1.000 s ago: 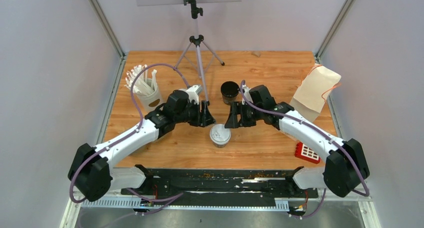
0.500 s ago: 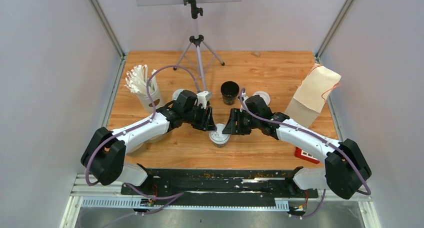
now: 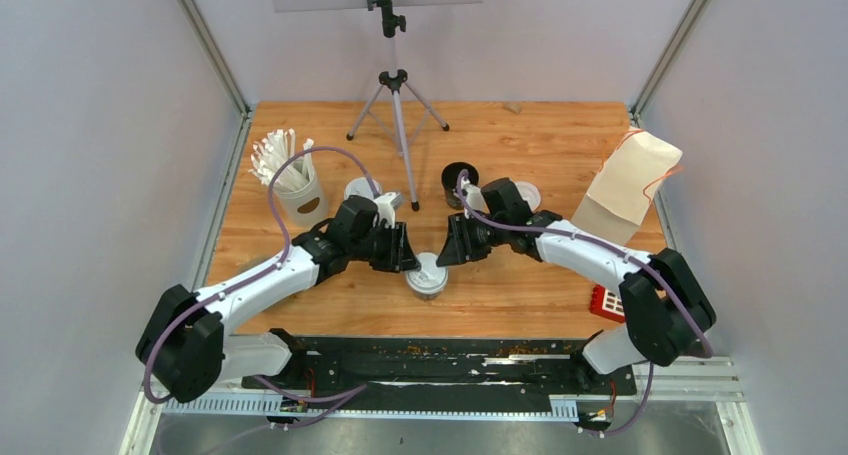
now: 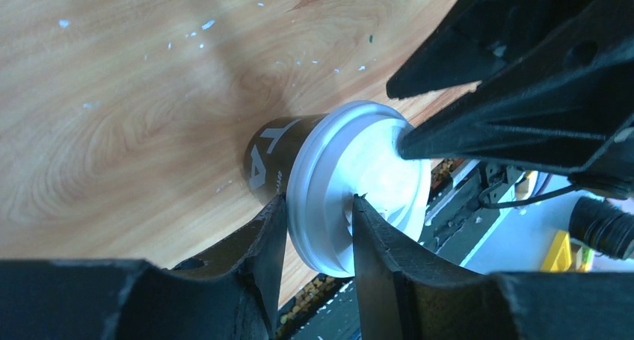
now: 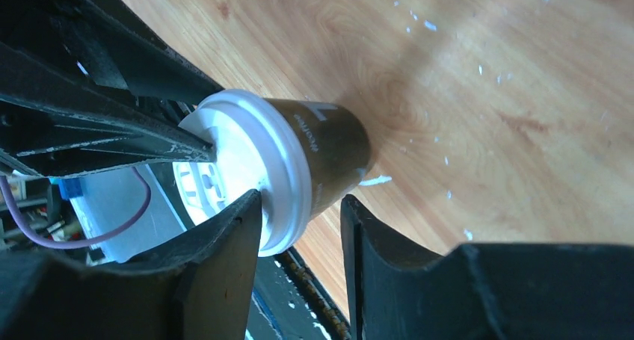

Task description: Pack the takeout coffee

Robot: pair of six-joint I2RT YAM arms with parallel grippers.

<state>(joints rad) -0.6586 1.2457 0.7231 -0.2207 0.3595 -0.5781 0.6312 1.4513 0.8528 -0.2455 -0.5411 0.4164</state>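
Observation:
One takeout coffee cup [image 3: 427,275], black with pale markings and a white lid, stands on the wooden table [image 3: 520,285] near its front edge. My left gripper [image 3: 405,253] comes at it from the left, and in the left wrist view its jaws [image 4: 319,199] pinch the lid's rim [image 4: 329,205], one finger under it and one on top. My right gripper [image 3: 447,250] reaches in from the right. In the right wrist view [image 5: 300,198] one finger rests on the lid top [image 5: 224,172] and the other stands off the cup wall [image 5: 329,149]. An open black cup [image 3: 458,178] stands behind.
Two loose white lids [image 3: 362,188] [image 3: 527,193] lie behind the arms. A white cup of straws [image 3: 297,190] is at the left, a paper bag [image 3: 630,180] at the right, a red rack [image 3: 613,303] front right, and a tripod [image 3: 397,105] at the back.
Both grippers have moved in and down onto the lidded cup and narrowed their jaws. The cup has shifted slightly left.

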